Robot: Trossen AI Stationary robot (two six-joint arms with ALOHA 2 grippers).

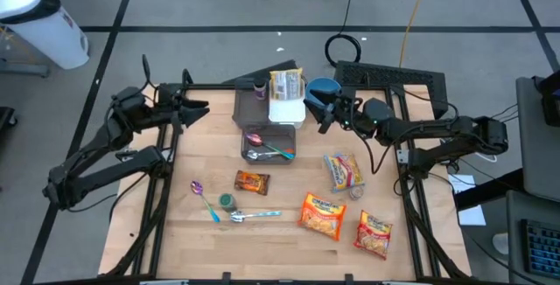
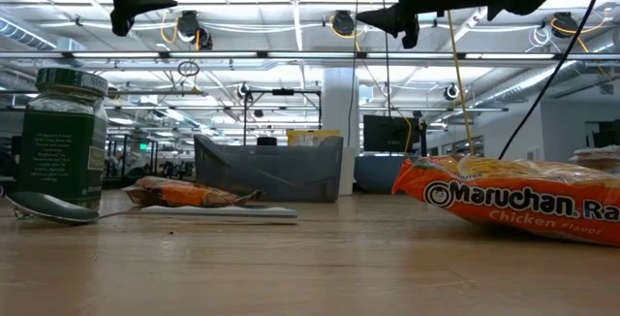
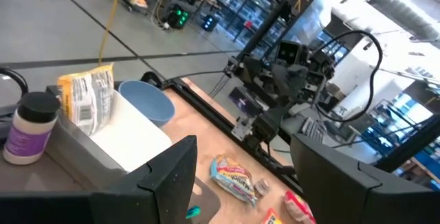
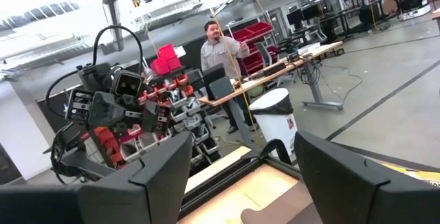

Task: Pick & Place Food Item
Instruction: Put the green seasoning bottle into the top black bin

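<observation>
Two end effectors hang above the far part of the worktop (image 1: 210, 232) with nothing in them: the left end effector (image 1: 197, 104) over the far-left edge, its fingers partly open, and the right end effector (image 1: 322, 114) just right of the white container (image 1: 286, 110), likewise partly open. No food item has been taken up yet, so the task looks to be at its very start, with the choice of item and the reach toward it ahead. The food lies well apart from both arms: three ramen packets sit at the near right, one (image 1: 323, 215) nearest the middle, one (image 1: 374, 233) at the near-right corner, and one (image 1: 343, 171) a little farther back. A small brown snack packet (image 1: 251, 182) rests near the middle, just beyond a green-lidded jar (image 1: 227, 201) and a metal spoon (image 1: 254, 216). A dark tray (image 1: 269, 144) holding utensils stands at the centre, with a bagged item (image 1: 286, 84) and a blue bowl (image 1: 322, 88) at the far edge. My judgement is that the right arm is better placed for the ramen packets; it would need to swing toward the near side, drop low over a packet and close across its flat, crinkly body. Where the item belongs cannot be told from here.
</observation>
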